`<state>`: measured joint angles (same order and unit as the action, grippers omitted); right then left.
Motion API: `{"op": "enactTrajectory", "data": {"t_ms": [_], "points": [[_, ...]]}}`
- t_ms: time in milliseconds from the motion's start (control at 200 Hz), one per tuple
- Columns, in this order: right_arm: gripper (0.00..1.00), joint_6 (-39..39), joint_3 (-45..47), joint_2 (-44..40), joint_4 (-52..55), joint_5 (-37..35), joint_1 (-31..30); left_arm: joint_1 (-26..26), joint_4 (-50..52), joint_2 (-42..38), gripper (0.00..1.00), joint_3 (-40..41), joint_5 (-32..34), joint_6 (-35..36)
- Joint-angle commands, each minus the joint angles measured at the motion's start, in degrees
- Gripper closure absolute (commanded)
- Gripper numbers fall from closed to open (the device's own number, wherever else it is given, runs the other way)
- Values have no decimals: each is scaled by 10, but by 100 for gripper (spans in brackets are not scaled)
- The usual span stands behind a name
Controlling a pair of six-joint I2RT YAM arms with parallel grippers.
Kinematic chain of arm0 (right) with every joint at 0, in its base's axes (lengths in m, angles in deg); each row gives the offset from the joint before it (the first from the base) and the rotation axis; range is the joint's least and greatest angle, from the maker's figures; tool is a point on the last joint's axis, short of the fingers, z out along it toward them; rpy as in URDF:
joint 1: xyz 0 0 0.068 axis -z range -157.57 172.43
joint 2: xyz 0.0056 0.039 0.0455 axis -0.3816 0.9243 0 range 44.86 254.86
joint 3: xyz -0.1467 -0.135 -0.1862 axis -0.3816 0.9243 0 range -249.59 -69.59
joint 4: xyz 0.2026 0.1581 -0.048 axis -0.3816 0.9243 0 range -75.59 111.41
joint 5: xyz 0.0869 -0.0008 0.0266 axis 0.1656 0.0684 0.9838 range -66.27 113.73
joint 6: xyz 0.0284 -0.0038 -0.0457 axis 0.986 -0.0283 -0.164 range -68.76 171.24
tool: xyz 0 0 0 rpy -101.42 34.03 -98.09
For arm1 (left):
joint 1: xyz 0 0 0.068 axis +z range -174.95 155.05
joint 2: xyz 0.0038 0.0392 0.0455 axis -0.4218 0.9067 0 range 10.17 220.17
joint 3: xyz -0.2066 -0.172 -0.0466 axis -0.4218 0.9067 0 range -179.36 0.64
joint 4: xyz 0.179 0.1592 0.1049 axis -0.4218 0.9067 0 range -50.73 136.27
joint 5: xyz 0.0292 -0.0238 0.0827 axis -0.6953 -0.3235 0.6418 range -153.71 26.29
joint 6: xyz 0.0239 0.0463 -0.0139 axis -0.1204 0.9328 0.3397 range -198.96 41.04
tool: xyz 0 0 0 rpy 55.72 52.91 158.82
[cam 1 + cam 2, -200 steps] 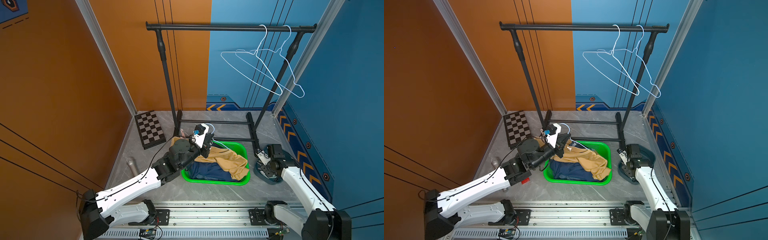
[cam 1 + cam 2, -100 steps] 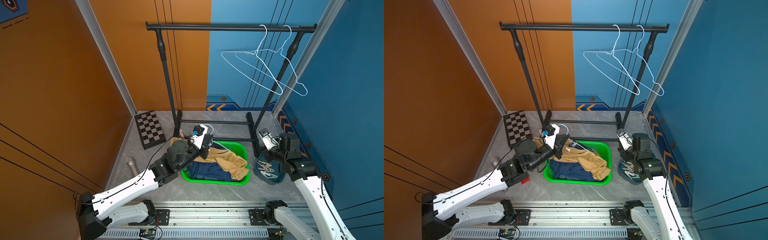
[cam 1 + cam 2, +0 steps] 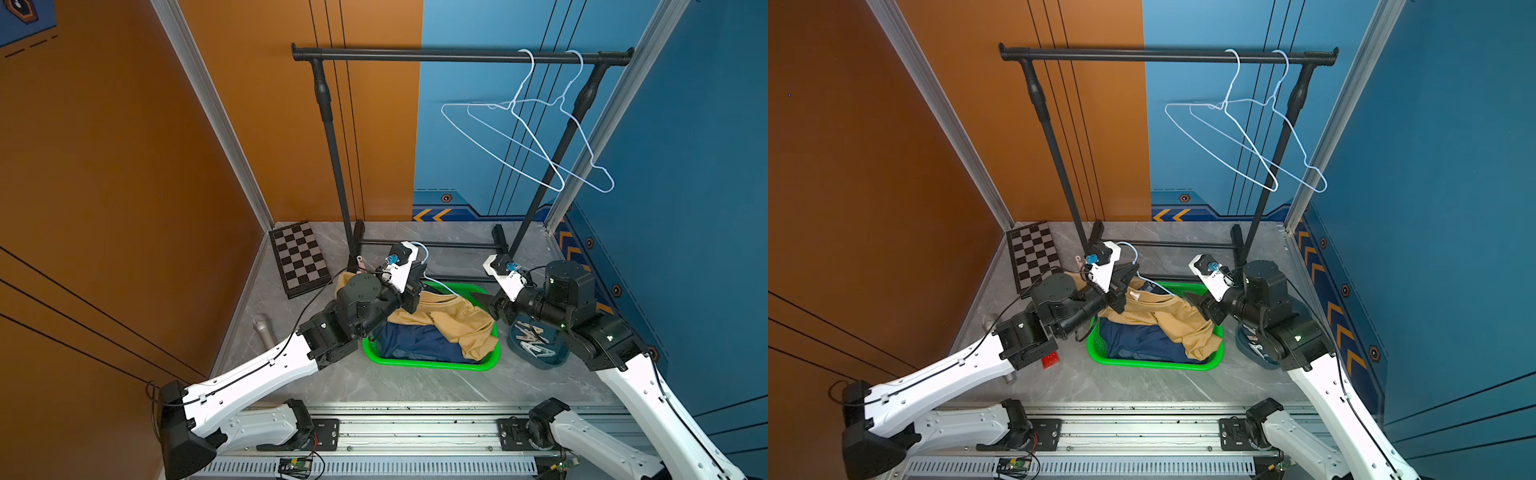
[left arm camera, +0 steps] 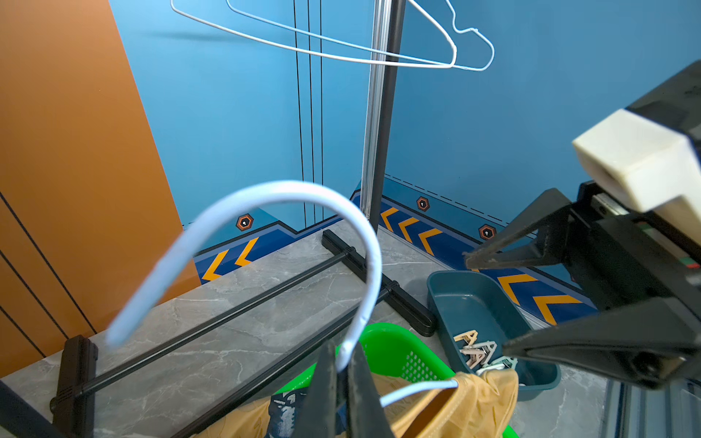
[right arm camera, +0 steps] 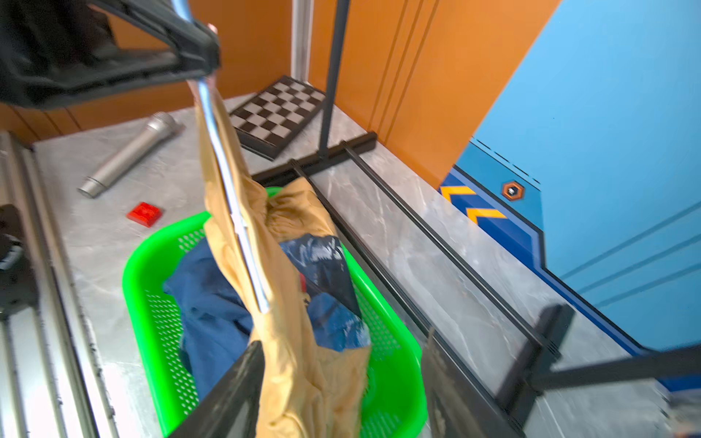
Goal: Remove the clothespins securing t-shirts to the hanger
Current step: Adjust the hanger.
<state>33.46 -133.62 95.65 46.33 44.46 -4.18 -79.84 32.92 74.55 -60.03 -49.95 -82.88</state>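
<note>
Right wrist: yellow t-shirt (image 5: 296, 364) near right gripper (image 5: 343, 339)

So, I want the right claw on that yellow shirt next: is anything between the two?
Nothing visible does. The right claw is open, and the yellow shirt hangs directly in front of it from the hanger clamped in the left claw. The green basket lies below, out of the path.
</note>
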Motion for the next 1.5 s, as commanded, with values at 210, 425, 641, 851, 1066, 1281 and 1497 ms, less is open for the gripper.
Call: {"op": "enactTrajectory", "data": {"t_ms": [210,425,641,851,1066,1281,1497], "points": [[35,88,2,57,-157,93,-64,-19,13,20,100,-39,9,0],[44,78,-17,98,-170,83,-90,-23,13,31,100,-50,10,0],[58,86,-15,119,-206,76,-103,-27,13,35,100,-53,11,1],[67,98,-22,138,-226,88,-104,-28,13,37,100,-53,12,2],[72,97,-29,152,-227,92,-103,-29,13,39,100,-54,11,1],[95,97,-40,161,-227,110,-101,-29,13,37,100,-50,10,-2],[100,88,-44,161,-204,130,-96,-30,13,23,81,-39,29,2]]}}
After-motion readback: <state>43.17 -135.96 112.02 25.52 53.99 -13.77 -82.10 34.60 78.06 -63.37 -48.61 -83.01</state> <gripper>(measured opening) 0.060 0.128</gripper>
